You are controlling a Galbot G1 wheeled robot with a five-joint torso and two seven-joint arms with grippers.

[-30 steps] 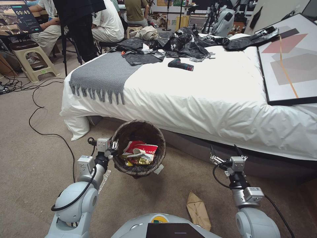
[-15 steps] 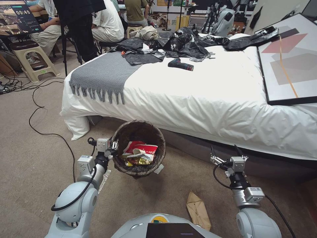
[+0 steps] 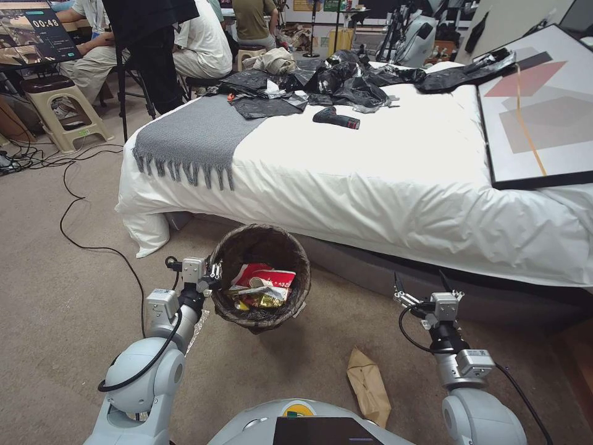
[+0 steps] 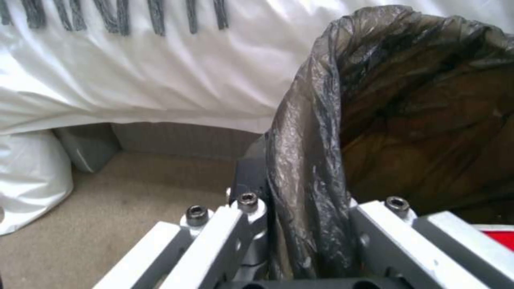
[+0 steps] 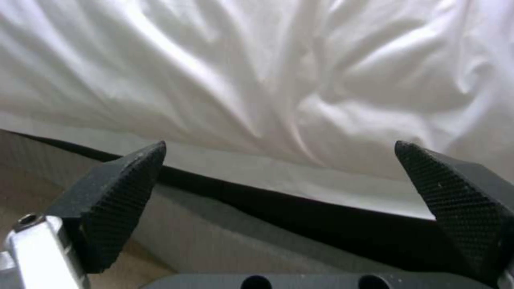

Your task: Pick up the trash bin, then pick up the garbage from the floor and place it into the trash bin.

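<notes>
We see the trash bin [image 3: 261, 278] held off the carpet by our left gripper [image 3: 213, 272], clamped on its bag-lined rim [image 4: 305, 192]; bare carpet lies around it, the bed [image 3: 370, 179] just beyond. Inside sit red-and-white wrappers [image 3: 265, 278] and a yellow wrapper [image 3: 262, 301], the bin's base hidden. Our right gripper [image 3: 420, 285] hangs wide open, empty, the brown paper bag [image 3: 369, 384] lying on the floor nearer us than it.
</notes>
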